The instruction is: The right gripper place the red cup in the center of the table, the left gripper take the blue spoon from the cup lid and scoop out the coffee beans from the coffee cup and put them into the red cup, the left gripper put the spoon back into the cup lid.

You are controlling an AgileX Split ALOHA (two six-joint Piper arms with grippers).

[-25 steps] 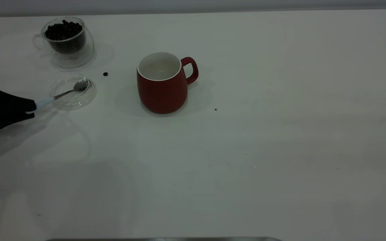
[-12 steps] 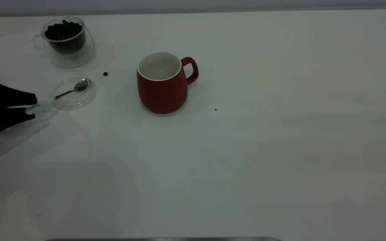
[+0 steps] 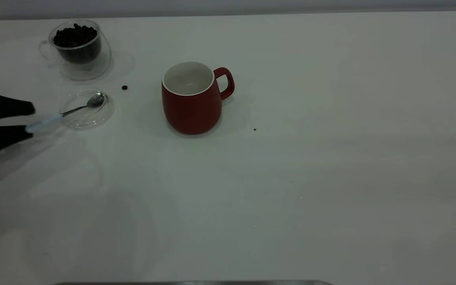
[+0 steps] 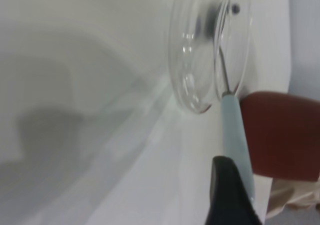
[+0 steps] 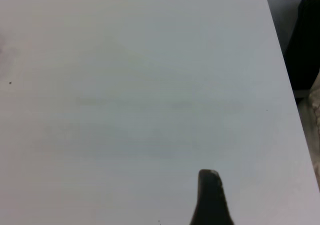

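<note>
The left gripper (image 3: 30,120), at the table's (image 3: 311,166) nine o'clock, is spread; the spoon (image 3: 63,114) handle lies between its tips, seemingly untouched, bowl in the lid (image 3: 105,114).

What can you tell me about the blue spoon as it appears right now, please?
The blue spoon has a shiny metal bowl and thin neck with a pale blue handle. It lies flat, bowl resting in the clear cup lid, handle reaching over the rim toward the left tool, whose open fingers flank its end.

Grey wall strip (image 3: 228,7) along far edge; dark metal bar (image 3: 192,282) at near edge (partly cut off).
</note>
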